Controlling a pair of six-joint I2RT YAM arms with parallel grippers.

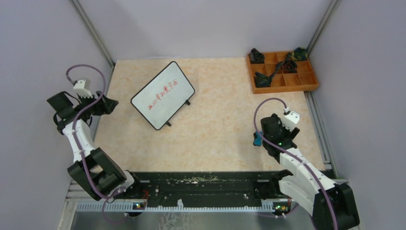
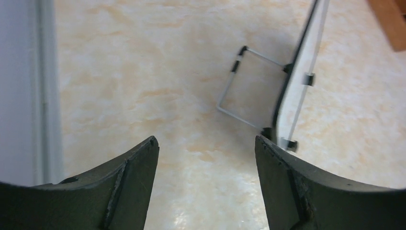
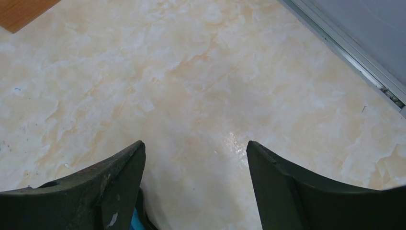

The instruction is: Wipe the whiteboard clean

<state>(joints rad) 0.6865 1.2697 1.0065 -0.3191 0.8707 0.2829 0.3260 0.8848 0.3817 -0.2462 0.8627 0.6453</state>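
Note:
The whiteboard (image 1: 163,94) stands tilted on its wire stand at the back left of the table, with red writing across its face. In the left wrist view it shows edge-on from behind (image 2: 300,72), with the wire stand (image 2: 249,86) beside it. My left gripper (image 1: 111,104) is open and empty, left of the board and apart from it; its jaws (image 2: 206,143) frame bare table. My right gripper (image 1: 277,130) is open over the table at the right, with nothing between its jaws (image 3: 196,146). A small blue object (image 1: 257,139) sits just beside it and shows under the left finger (image 3: 135,223).
An orange compartment tray (image 1: 282,72) with several dark cloths stands at the back right; its corner shows in the right wrist view (image 3: 24,12). Metal rails run along the left wall (image 2: 48,96) and the right wall (image 3: 349,48).

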